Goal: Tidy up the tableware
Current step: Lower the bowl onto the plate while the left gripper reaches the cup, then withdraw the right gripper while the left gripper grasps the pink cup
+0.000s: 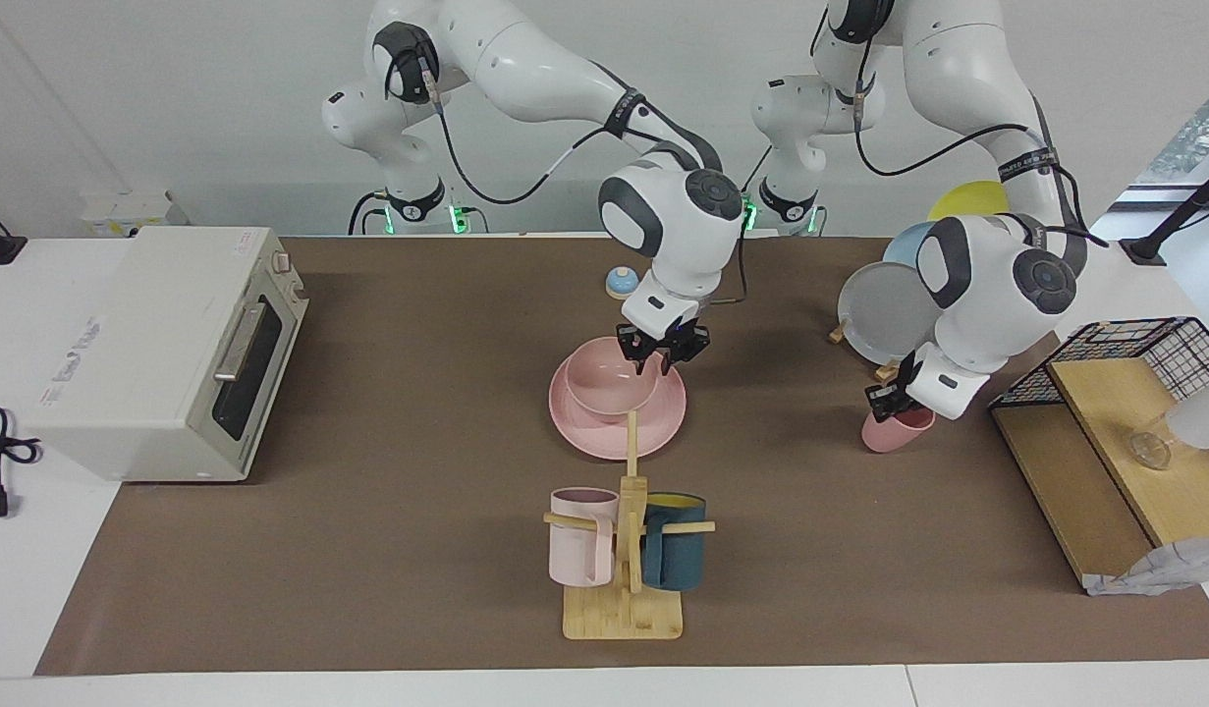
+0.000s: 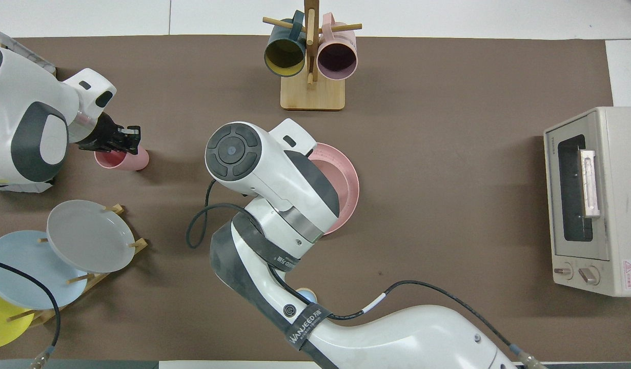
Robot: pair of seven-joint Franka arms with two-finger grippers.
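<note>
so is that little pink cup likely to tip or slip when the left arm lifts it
Probably a little: the pink cup already leans, pinched at its rim by the left gripper. Its smooth tapered wall looks slippery. It looks stiff and light, so it should hold shape.
</note>
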